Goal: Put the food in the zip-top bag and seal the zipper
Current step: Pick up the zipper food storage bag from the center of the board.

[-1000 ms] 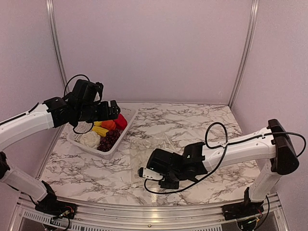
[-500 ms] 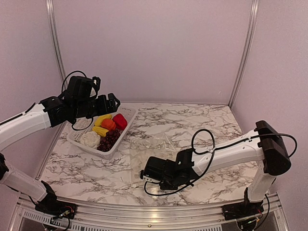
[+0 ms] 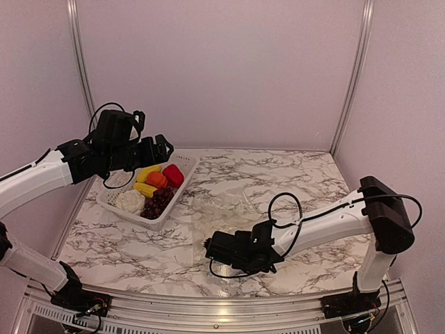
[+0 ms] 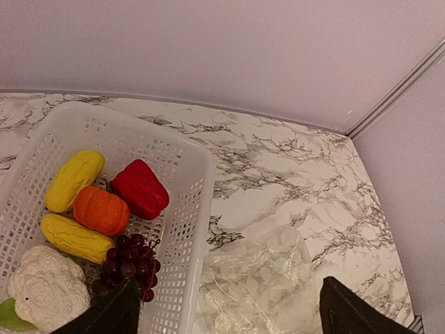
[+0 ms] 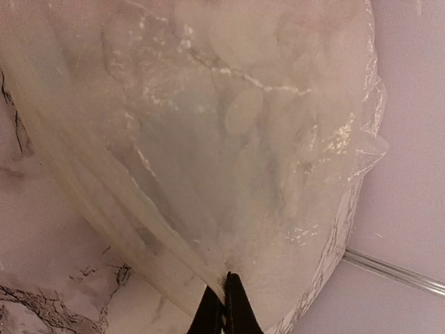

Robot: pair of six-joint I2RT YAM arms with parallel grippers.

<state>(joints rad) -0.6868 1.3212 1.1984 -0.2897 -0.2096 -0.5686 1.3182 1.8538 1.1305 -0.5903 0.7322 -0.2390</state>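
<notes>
The food lies in a white perforated basket [image 3: 182, 182]: red pepper [image 4: 139, 188], orange round fruit [image 4: 101, 210], two yellow pieces [image 4: 74, 179], white cauliflower [image 4: 45, 289] and purple grapes [image 4: 125, 261]. The clear zip-top bag [image 3: 221, 207] lies flat on the marble, just right of the basket; it also shows in the left wrist view [image 4: 264, 278]. My left gripper [image 3: 161, 149] hovers open and empty above the basket. My right gripper [image 5: 224, 287] is low at the bag's near edge, shut on the plastic. The pale zipper [image 5: 111, 209] runs beside it.
The basket [image 4: 198, 209] sits at the far left of the marble table [image 3: 292, 181], its right wall close to the bag. Pink walls with metal corner posts [image 3: 348, 76] close the back and sides. The right arm's cable [image 3: 288, 209] loops above its forearm.
My right arm has sunk lower and slid slightly toward the back, pinching the bag. My left gripper rose slightly above the basket, then held still.
</notes>
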